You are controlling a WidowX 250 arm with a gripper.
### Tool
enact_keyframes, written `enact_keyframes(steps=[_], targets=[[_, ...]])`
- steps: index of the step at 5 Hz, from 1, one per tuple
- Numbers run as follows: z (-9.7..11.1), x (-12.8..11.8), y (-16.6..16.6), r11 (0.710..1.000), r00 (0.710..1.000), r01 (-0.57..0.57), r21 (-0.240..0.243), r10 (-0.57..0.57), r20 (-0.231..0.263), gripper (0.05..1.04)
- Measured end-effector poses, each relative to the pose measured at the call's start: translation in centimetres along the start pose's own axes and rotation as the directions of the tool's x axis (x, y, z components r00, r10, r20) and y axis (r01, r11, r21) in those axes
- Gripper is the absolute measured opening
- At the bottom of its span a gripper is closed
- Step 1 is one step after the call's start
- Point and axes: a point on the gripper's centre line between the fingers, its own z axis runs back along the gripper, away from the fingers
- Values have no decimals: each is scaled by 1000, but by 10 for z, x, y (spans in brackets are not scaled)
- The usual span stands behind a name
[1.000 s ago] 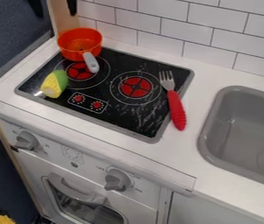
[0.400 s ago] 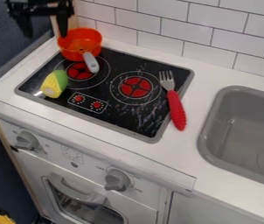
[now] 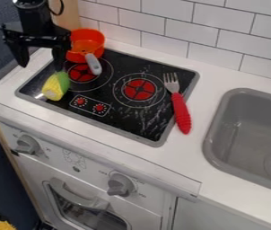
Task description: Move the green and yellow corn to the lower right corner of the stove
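"Where the tiled wall [image 3: 222,18] meets the white worktop [image 3: 219,67], what stands out?"

"White tiles with dark joints along the back, a pale wooden post [image 3: 67,15] behind the stove's far left corner, and a dark blue-grey surface [image 3: 0,90] down the left side of the view."

"And the stove [image 3: 123,112]?"

"Black top, grey rim. Two red burners sit inside thin pale rings, with two small red dials printed in a box near the front. Pale streaks mark the black towards the lower right."

"Where's the corn [image 3: 54,87]?"

"On the stove's left part, just in front of the left burner [image 3: 82,75], green end towards the back and yellow end towards the front."

"The end effector [image 3: 41,66]?"

"Wide, fingers spread well apart, over the stove's left edge. In the view, one fingertip comes right by the corn's green end; I can't tell whether they touch."

"Anything beside it?"

"An orange pan [image 3: 85,39] at the back left, its grey handle [image 3: 94,64] pointing frontward. At the right, a fork [image 3: 181,112] has its tines over the stove and its red handle reaching across the rim. Then comes the grey sink [image 3: 217,112], set into the worktop."

"Below?"

"Two grey knobs and an oven door with a curved handle [image 3: 75,196]."
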Motion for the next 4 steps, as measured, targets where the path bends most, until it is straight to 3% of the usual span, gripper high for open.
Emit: enact_keyframes(steps=[2, 4], targets=[[-23, -11, -8, 998, 997, 55, -18, -56, -56, 1001], [-33, -11, -22, 994, 995, 100, -37, -101, -26, 1001]])
